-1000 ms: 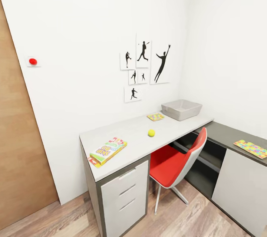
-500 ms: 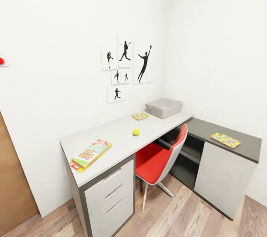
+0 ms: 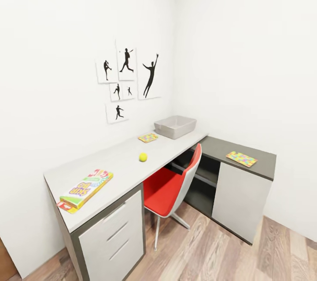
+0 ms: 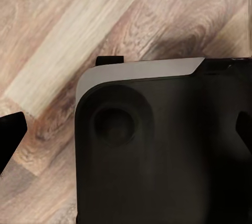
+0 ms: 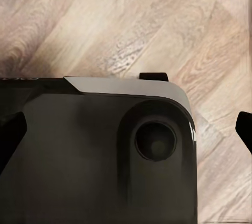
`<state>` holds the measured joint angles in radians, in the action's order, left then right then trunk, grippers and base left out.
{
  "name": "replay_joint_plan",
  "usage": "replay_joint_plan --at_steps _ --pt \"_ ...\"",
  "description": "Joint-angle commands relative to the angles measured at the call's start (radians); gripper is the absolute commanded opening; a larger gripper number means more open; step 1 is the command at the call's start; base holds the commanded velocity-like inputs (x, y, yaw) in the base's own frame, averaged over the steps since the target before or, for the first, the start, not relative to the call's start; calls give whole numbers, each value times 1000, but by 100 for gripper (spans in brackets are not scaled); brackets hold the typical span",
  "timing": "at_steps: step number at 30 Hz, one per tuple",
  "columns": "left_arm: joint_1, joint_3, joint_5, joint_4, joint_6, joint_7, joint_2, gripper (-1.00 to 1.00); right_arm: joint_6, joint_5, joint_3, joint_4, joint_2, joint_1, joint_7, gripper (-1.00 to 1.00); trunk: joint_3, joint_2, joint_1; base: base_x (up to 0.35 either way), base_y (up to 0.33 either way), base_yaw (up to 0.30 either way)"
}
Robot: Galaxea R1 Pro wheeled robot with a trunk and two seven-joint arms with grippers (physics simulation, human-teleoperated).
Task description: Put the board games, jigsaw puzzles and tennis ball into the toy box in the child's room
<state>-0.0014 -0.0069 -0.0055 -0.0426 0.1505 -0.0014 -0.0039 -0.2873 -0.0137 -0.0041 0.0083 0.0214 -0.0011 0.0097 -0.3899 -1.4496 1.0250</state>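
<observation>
On the long white-grey table (image 3: 119, 162) a SKIP-BO board game (image 3: 86, 188) lies near the end closest to me. The tennis ball (image 3: 143, 157) rests mid-table near the front edge. One jigsaw puzzle (image 3: 148, 137) lies just in front of the grey toy box (image 3: 169, 131) at the far corner. A second jigsaw puzzle (image 3: 241, 158) lies on the dark side unit (image 3: 220, 147). The bed is out of view. My left gripper (image 4: 126, 132) and right gripper (image 5: 126, 132) hang open over the robot's dark base and the wood floor, holding nothing.
A red chair (image 3: 169, 188) is tucked under the desk between the drawer block (image 3: 112, 237) and the side unit. Black silhouette posters (image 3: 127, 78) hang on the white wall. Wood-plank floor (image 3: 211, 254) lies open in front of the desk.
The head view has swung right: the wooden door has almost left the picture, the red wall button has left it and more of the side unit shows. The things on the desk have not moved.
</observation>
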Motion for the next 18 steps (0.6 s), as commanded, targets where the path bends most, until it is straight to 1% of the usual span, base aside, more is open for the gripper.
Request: replay_joint_plan --at_steps 1,18 --pt "0 0 -1 0 3 0 0 100 -4 -2 -1 1 0 0 1 100 -1 0 0 0 0 -284" --pt "0 -1 0 1 3 0 -1 100 -6 -2 -1 1 4 0 -6 100 -1 0 0 0 0 -284"
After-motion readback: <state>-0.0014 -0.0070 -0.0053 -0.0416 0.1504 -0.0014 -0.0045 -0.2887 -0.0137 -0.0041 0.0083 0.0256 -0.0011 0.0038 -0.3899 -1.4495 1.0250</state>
